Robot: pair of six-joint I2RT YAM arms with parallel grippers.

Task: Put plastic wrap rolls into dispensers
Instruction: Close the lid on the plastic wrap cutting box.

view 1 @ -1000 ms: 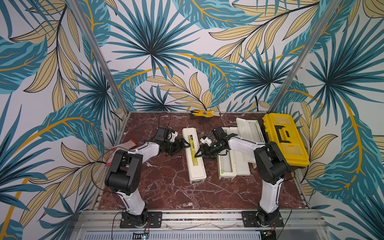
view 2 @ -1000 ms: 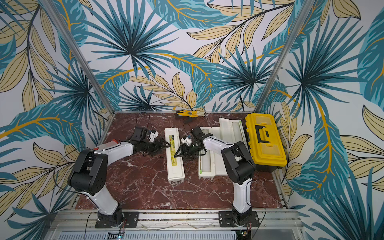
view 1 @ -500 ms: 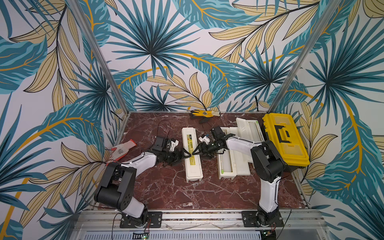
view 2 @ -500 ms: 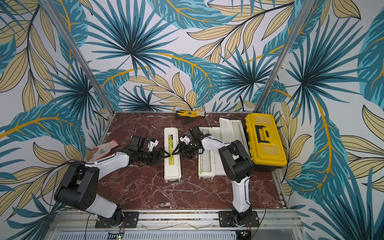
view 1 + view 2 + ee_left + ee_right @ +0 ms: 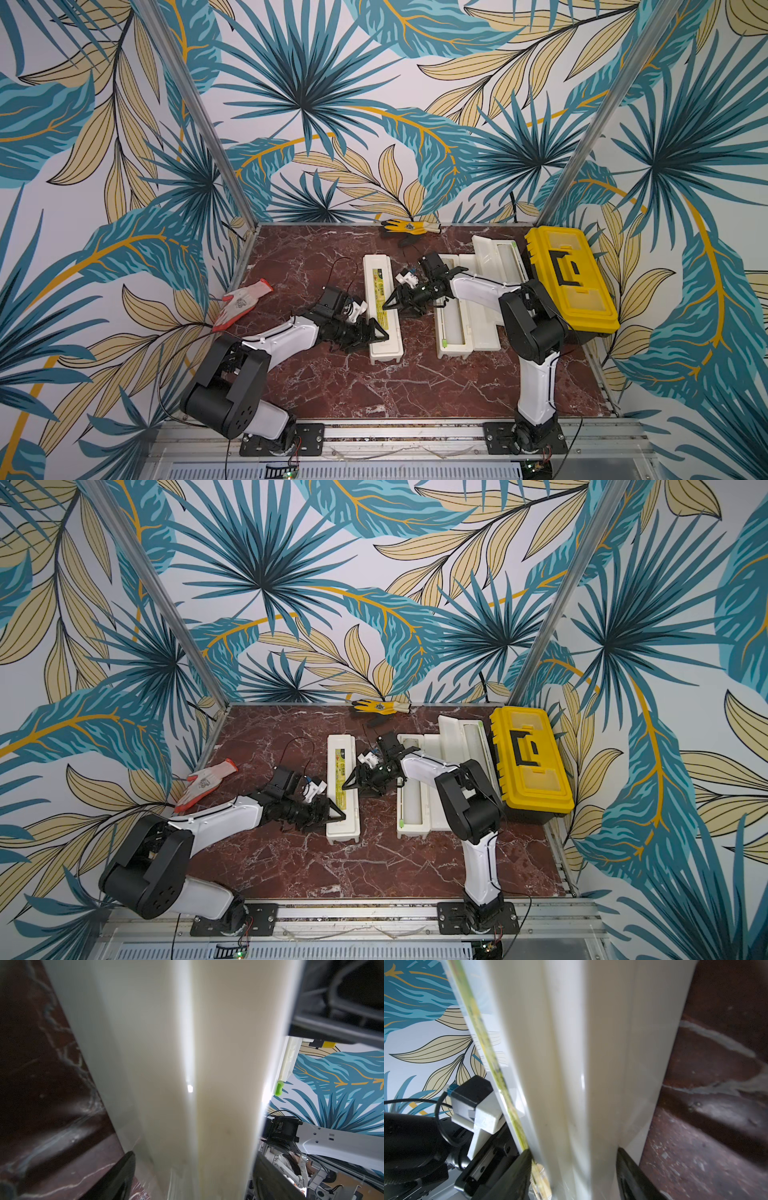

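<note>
Both top views: dispenser [image 5: 380,291] [image 5: 341,762] closed, label up, lying lengthwise at mid-frame on the table [image 5: 332,395]. Left arm folded low at lower left, forearm reaching up and right, left gripper [image 5: 375,333] [image 5: 332,814] at the lower left edge of the dispenser. Right arm upright at lower right, elbow bent, forearm stretched leftward, right gripper [image 5: 394,302] [image 5: 353,782] at the dispenser's right edge, about mid-length. Two open dispensers [image 5: 453,328] just right of it; contents too small to tell.

Left wrist: dispenser filling mid-frame, black fingers [image 5: 124,1169] at the bottom edge on either side of it; set wide, astride it, contact unclear.

Right wrist: dispenser running top to bottom, fingers [image 5: 521,1167] at the bottom edge, pressed against label face and underside, partly closed and clamped on it.
</note>
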